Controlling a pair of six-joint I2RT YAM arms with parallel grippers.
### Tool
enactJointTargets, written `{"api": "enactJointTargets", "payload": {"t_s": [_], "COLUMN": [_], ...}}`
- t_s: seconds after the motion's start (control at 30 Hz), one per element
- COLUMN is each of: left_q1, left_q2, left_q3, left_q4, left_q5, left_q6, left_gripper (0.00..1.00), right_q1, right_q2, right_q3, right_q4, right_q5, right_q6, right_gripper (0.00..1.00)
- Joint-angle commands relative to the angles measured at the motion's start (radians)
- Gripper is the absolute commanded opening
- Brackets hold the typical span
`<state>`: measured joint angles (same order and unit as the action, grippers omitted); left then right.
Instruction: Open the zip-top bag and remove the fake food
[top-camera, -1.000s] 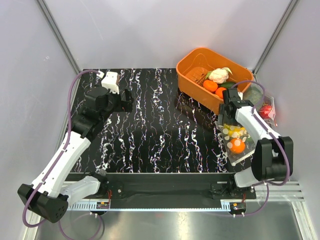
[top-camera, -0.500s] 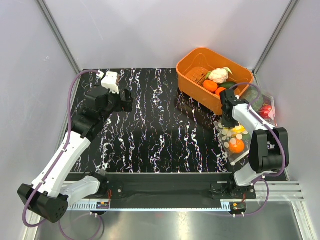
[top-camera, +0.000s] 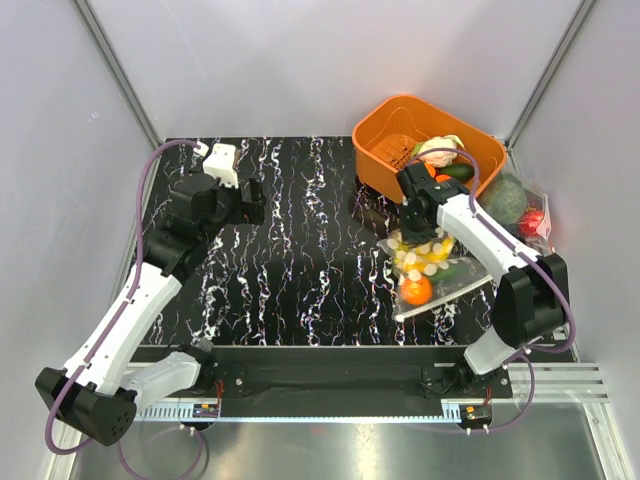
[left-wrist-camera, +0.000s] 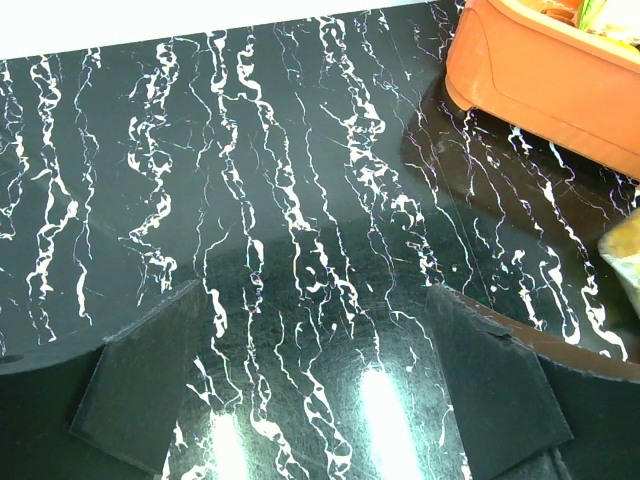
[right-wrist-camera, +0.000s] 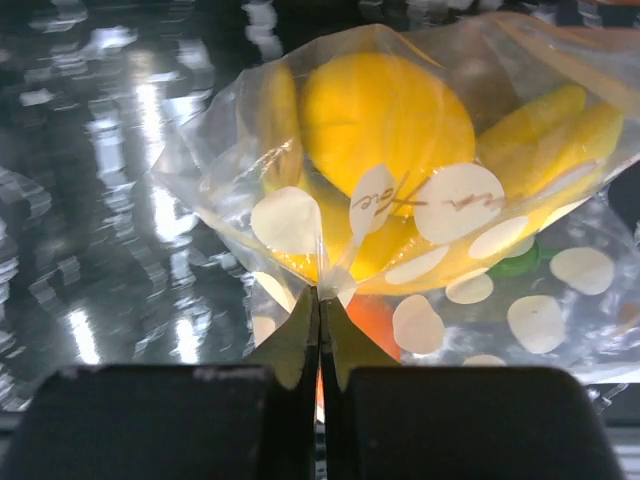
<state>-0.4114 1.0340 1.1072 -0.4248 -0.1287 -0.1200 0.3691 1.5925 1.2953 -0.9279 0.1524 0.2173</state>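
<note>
Beside the orange bin (top-camera: 375, 150), the right hand (right-wrist-camera: 320, 305) pinches the zip-top bag (right-wrist-camera: 420, 200), likely positioning it. The left hand (left-wrist-camera: 320, 390) hangs released.

Orange bin (top-camera: 380, 125), cauliflower (top-camera: 436, 151), marbled black table (top-camera: 300, 250)

Left gripper (left-wrist-camera: 320, 400) spread open, seemingly held high, right gripper (right-wrist-camera: 320, 312) pinched on zip-top bag (right-wrist-camera: 452, 205)
</note>
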Motion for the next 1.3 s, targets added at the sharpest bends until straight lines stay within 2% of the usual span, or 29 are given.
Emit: {"api": "enactJointTargets", "payload": {"t_s": [0.0, 0.13, 0.27, 0.37, 0.53, 0.6, 0.63, 0.67, 0.73, 0.77, 0.87, 1.0, 1.07, 1.13, 1.27], "left_q1": [-0.001, -0.001, -0.001, -0.003, -0.003, -0.004, -0.003, -0.004, -0.003, -0.003, -0.003, -0.003, -0.003, -0.003, -0.003], "left_q2": [-0.002, -0.002, 0.001, 0.006, 0.017, 0.017, 0.018, 0.021, 0.024, 0.024, 0.024, 0.029, 0.032, 0.037, 0.04], "left_q3": [0.002, 0.003, 0.0, -0.003, -0.006, -0.007, -0.009, -0.009, -0.007, -0.004, -0.004, -0.003, -0.003, -0.003, -0.001], "left_q4": [0.041, 0.041, 0.043, 0.044, 0.044, 0.046, 0.044, 0.046, 0.044, 0.043, 0.043, 0.04, 0.038, 0.038, 0.038], "left_q5": [-0.017, -0.014, -0.008, -0.006, -0.025, -0.032, -0.032, -0.034, -0.032, -0.028, -0.019, -0.019, -0.02, -0.019, -0.012], "left_q6": [0.019, 0.019, 0.019, 0.023, 0.033, 0.037, 0.037, 0.036, 0.036, 0.036, 0.036, 0.034, 0.036, 0.034, 0.033], "left_gripper": [0.99, 0.99, 0.99, 0.99, 0.99, 0.99, 0.99, 0.99, 0.99, 0.99, 0.99, 0.99, 0.99, 0.99, 0.99], "right_q1": [0.071, 0.181, 0.255, 0.301, 0.35, 0.358, 0.36, 0.363, 0.369, 0.369, 0.369, 0.386, 0.413, 0.435, 0.468], "right_q2": [0.032, 0.107, 0.233, 0.36, 0.596, 0.656, 0.662, 0.652, 0.606, 0.577, 0.433, 0.232, 0.173, 0.103, 0.015], "right_q3": [0.117, 0.215, 0.363, 0.531, 0.876, 0.965, 0.976, 0.975, 0.893, 0.847, 0.641, 0.364, 0.287, 0.188, 0.023], "right_q4": [-0.066, -0.019, 0.087, 0.129, 0.11, 0.084, 0.074, 0.069, 0.089, 0.128, 0.194, 0.244, 0.268, 0.281, 0.433], "right_q5": [-0.137, -0.206, -0.209, -0.226, -0.128, -0.099, -0.087, -0.074, -0.041, -0.031, -0.01, 0.024, 0.051, 0.09, 0.099], "right_q6": [0.043, 0.071, 0.116, 0.131, 0.094, 0.074, 0.07, 0.065, 0.054, 0.053, 0.059, 0.105, 0.128, 0.189, 0.347], "right_gripper": [0.0, 0.0, 0.0, 0.0, 0.01, 0.09, 0.3, 0.41, 0.57, 0.7, 0.83, 0.88, 0.89, 0.89, 0.9]}}
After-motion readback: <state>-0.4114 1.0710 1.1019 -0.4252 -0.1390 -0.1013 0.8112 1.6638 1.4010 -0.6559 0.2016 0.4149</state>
